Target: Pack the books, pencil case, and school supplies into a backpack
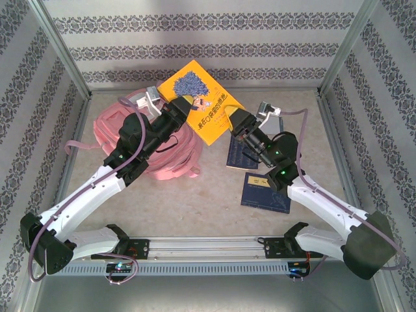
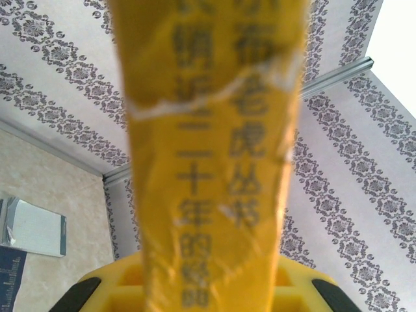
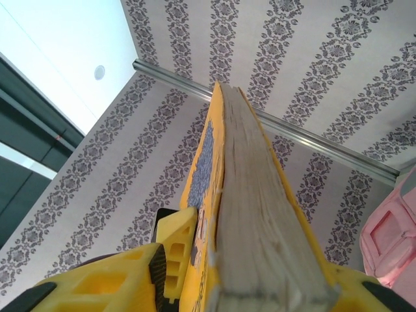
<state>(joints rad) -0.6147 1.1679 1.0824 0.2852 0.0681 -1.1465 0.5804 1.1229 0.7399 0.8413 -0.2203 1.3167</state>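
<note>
Closest to us is the yellow book. Its spine, printed with dark characters, stands right in front of the left wrist camera, and its pale page edges run up in front of the right wrist camera. From above we see it lifted off the table near the back wall, blue picture facing up, held between the two arms.

Farthest left, the pink backpack lies slumped on the table with its straps trailing toward the left wall. The left arm reaches across it.

The left gripper is clamped on the book's left edge. Its yellow fingers sit tight on either side of the spine.

At the book's right edge, the right gripper straddles the cover and the page block, one yellow finger on each side. The jaws are narrowed around the book. We cannot tell whether they press on it.

Just below that gripper, a dark navy book lies flat on the table. A second navy book with a yellow label lies nearer to us, partly under the right arm. The left wrist view also shows a grey-white notebook flat on the table.
</note>
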